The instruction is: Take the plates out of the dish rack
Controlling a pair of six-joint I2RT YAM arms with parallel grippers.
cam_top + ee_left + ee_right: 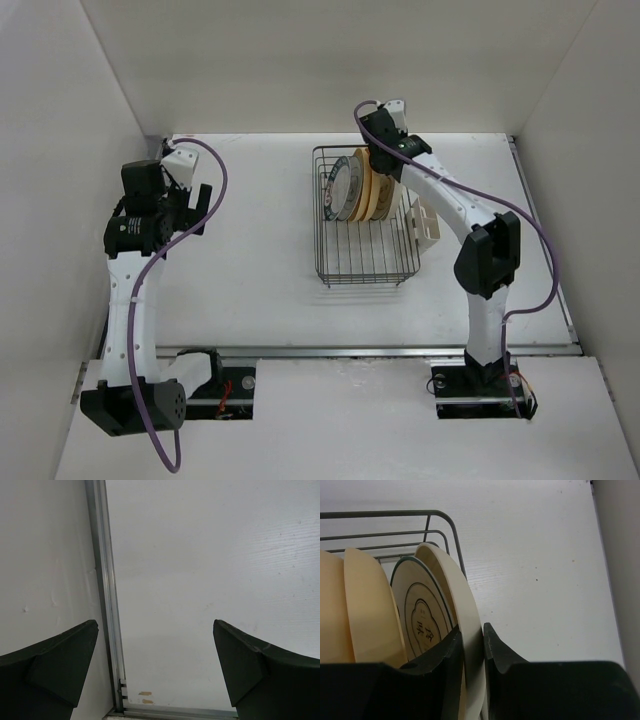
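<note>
The dish rack (365, 262) stands in the middle of the table, and its wire rim shows in the right wrist view (440, 514). Several plates (355, 187) stand on edge at its far end, the leftmost with a dark teal patterned rim (336, 190). My right gripper (385, 150) (472, 630) is over them, shut on the rim of the plain cream plate (457, 587). Beside it stand a white plate with a thin dark rim and centre motif (420, 612) and yellow-orange plate backs (370, 605). My left gripper (197, 205) (155, 625) is open and empty at the far left.
A cream cutlery holder (425, 222) is clipped to the rack's right side. White walls enclose the table on the left, back and right. A metal rail (107, 605) runs along the table's left edge below my left gripper.
</note>
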